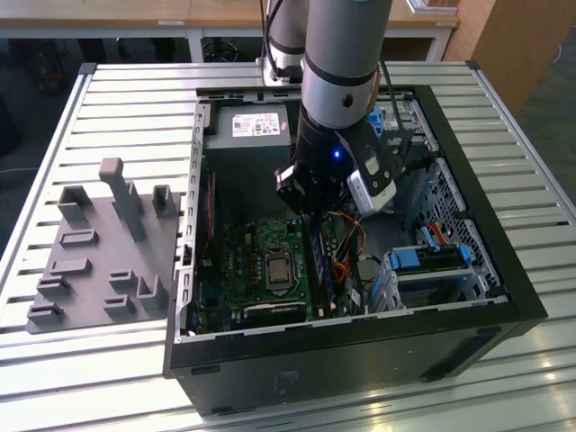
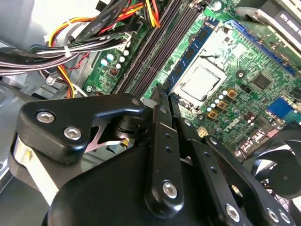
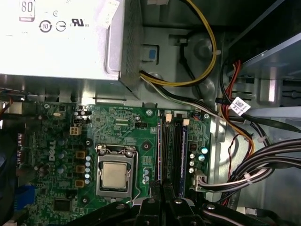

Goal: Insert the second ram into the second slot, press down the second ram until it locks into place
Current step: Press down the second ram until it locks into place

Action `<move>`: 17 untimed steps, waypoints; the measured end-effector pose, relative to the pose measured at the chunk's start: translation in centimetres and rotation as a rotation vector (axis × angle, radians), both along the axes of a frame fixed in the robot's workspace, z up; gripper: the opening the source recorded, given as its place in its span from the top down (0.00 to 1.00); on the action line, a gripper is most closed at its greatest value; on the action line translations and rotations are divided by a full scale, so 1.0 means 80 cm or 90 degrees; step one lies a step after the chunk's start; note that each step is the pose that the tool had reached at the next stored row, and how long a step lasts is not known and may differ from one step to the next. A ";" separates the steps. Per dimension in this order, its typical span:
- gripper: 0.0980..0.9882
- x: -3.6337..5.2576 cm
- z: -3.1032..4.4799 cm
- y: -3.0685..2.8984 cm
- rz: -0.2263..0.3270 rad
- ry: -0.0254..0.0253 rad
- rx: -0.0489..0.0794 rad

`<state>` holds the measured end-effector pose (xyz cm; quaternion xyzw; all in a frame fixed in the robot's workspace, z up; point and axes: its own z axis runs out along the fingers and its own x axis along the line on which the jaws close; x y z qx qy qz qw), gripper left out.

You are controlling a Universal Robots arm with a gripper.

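Note:
Inside the open computer case [image 1: 504,270], my gripper [image 1: 309,214] reaches down to the memory slots beside the processor socket [image 1: 274,267]. Its fingers [image 3: 155,195] are shut, tips together, in both wrist views. A long dark-blue ram stick [image 3: 160,150] stands in the slot nearest the socket, and the second wrist view shows it as a blue strip [image 2: 193,54]. The gripper [image 2: 164,96] sits at that stick's end, and I cannot tell whether it touches. I take this stick for the second ram [image 1: 318,261]. The neighbouring slots [image 3: 175,150] look dark.
A silver power supply [image 1: 256,124] fills the case's far end. Bundled cables [image 3: 263,160] run close beside the slots. Blue drive brackets [image 1: 432,256] sit at the exterior view's right. A grey fixture plate [image 1: 99,243] lies on the slatted table at the left. A black fan [image 2: 282,174] is near the board.

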<state>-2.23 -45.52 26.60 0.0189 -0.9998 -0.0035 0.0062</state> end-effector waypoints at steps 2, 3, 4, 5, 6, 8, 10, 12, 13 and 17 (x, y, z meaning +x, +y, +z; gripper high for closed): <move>0.96 0.000 -0.0022 0.0000 0.000 0.0007 0.000; 0.96 0.000 -0.0032 0.0003 0.000 0.0009 0.000; 0.96 0.000 -0.0042 0.0003 0.000 0.0014 0.000; 0.96 0.000 -0.0053 0.0002 0.000 0.0019 0.000; 0.96 0.000 -0.0066 0.0002 0.000 0.0024 0.000; 0.96 0.000 -0.0079 0.0003 0.000 0.0025 -0.001; 0.96 0.000 -0.0090 0.0002 0.000 0.0025 -0.001; 0.96 0.000 -0.0104 0.0002 0.000 0.0025 -0.001; 0.96 0.000 -0.0113 0.0002 0.000 0.0025 -0.001; 0.96 0.002 -0.0147 -0.0001 0.000 0.0024 -0.001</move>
